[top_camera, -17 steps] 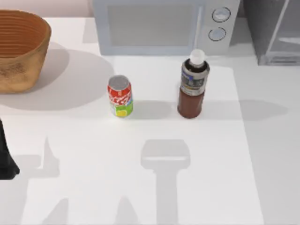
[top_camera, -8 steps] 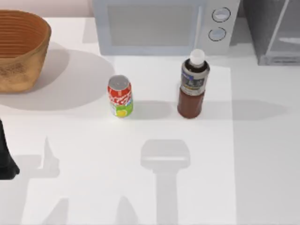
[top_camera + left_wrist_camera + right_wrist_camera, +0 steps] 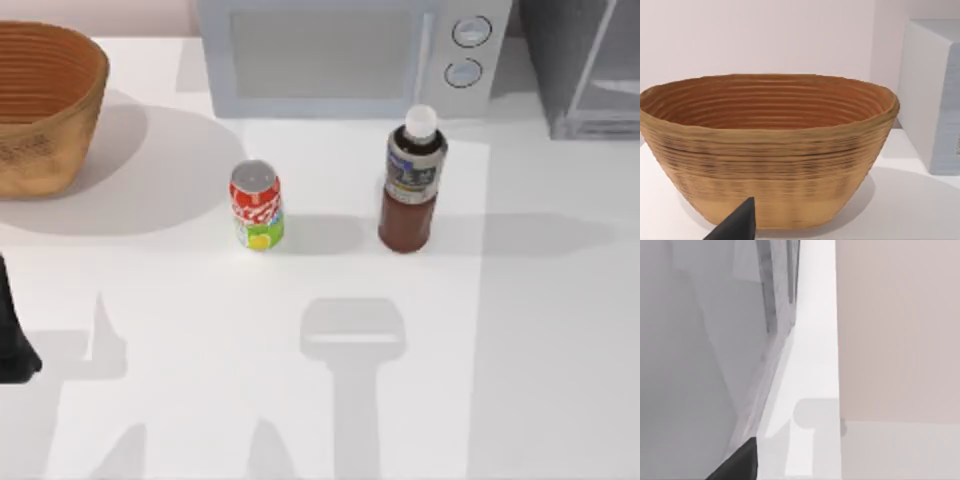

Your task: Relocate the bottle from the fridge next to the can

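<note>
The bottle [image 3: 411,185] stands upright, cap up, on the counter [image 3: 300,400], near the can [image 3: 257,205], open counter between them. The left arm [image 3: 12,335] sits parked well off to their left; I cannot tell either pincer's opening.

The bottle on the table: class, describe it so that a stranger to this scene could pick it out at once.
Start at the white microwave at the back of the table. Just in front of its two round knobs stands the bottle, upright, with the red can apart from it to the left. It is taller than the can, dark brown, with a white cap and a grey label band.
</note>
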`<state>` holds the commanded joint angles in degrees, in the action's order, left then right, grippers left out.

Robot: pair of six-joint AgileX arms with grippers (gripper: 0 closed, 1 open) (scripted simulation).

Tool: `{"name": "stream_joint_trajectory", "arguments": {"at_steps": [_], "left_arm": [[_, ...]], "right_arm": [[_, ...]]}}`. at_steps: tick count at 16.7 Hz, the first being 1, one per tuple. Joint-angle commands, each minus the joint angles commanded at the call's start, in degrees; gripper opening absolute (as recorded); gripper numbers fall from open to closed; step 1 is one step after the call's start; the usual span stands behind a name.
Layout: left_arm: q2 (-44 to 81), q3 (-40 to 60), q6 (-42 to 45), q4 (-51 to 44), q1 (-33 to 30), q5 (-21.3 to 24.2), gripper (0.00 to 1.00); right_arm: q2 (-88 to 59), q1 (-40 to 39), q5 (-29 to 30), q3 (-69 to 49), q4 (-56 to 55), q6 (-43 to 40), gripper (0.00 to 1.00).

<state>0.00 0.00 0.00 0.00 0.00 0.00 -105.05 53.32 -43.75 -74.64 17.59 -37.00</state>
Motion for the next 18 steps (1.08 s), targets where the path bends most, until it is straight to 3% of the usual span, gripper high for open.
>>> {"name": "stream_joint_trajectory", "arguments": {"at_steps": [5, 8, 18], "left_arm": [[0.0, 0.0, 0.0, 0.0, 0.0, 0.0, 1.00], [0.0, 0.0, 0.0, 0.0, 0.0, 0.0, 1.00], [0.0, 0.0, 0.0, 0.0, 0.0, 0.0, 1.00]], "right_arm": [[0.5, 0.2, 0.5, 1.0, -0.7, 0.4, 1.00], [1.5, -5.2, 4.8, 2.7, -2.9, 4.5, 1.00], [9.7, -43.2, 33.5, 14.8, -17.2, 29.5, 1.00]]}}
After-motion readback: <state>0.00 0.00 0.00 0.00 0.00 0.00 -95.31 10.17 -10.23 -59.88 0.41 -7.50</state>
